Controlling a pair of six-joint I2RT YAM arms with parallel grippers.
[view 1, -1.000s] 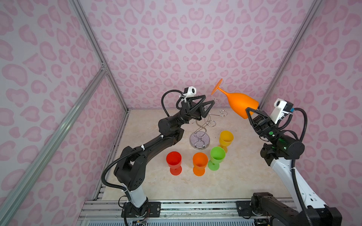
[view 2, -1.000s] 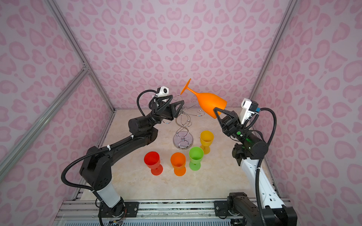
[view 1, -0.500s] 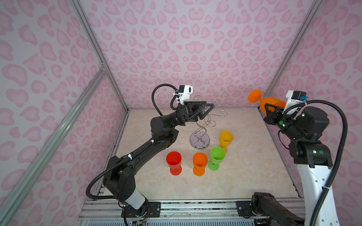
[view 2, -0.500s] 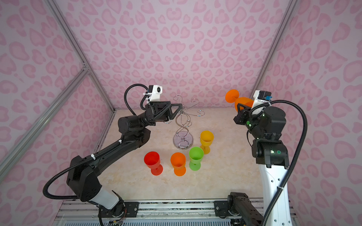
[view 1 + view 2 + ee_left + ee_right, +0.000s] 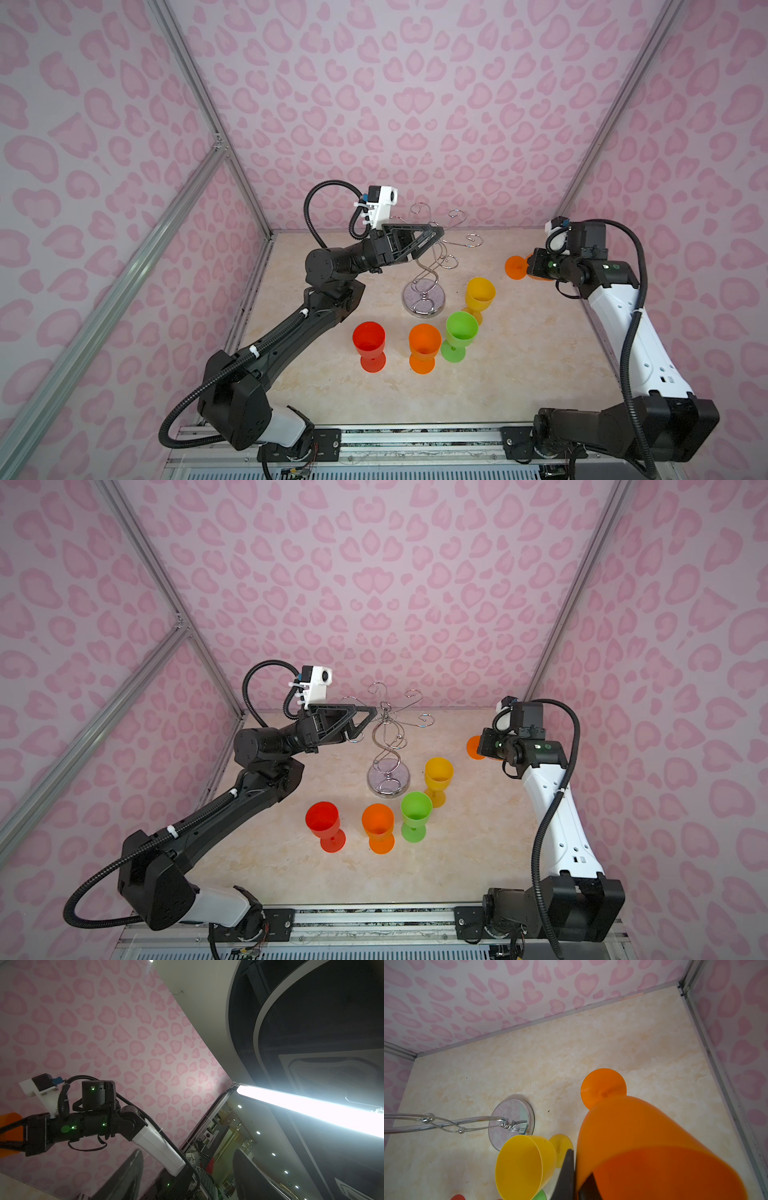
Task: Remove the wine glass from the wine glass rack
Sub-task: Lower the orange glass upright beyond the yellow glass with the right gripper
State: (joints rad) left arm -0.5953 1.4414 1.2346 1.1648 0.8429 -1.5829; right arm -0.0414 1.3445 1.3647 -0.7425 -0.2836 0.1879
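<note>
In both top views the wine glass point(image 5: 515, 267) point(image 5: 473, 748), an orange one, is already off the wine glass rack point(image 5: 428, 266) point(image 5: 388, 746). It is well to the right of the rack, at the far right of the bench point(image 5: 519, 374). It lies on its side in the right gripper point(image 5: 538, 268), with the round foot toward the left. The curled arms of the rack carry nothing.

The step in hand seems to be setting the glass down. To do it well, the right arm should turn the glass slowly until the foot faces down. It should then lower it over bare bench, to the right of the yellow glass point(image 5: 480, 293), and let go only when the foot sits flat. The left gripper point(image 5: 432, 237) is at the top of the rack; whether it touches the wire is not clear.

In the left wrist view the fingers point(image 5: 126, 1176) of the left gripper stand apart, with nothing between them.

In the right wrist view the right gripper point(image 5: 575, 1169) is clamped on the wall of the bowl at its rim, one finger outside and, it seems, one inside. Such a thin pinch may let the glass swing. The yellow glass stands near the held one, beside the round base of the rack.
</note>
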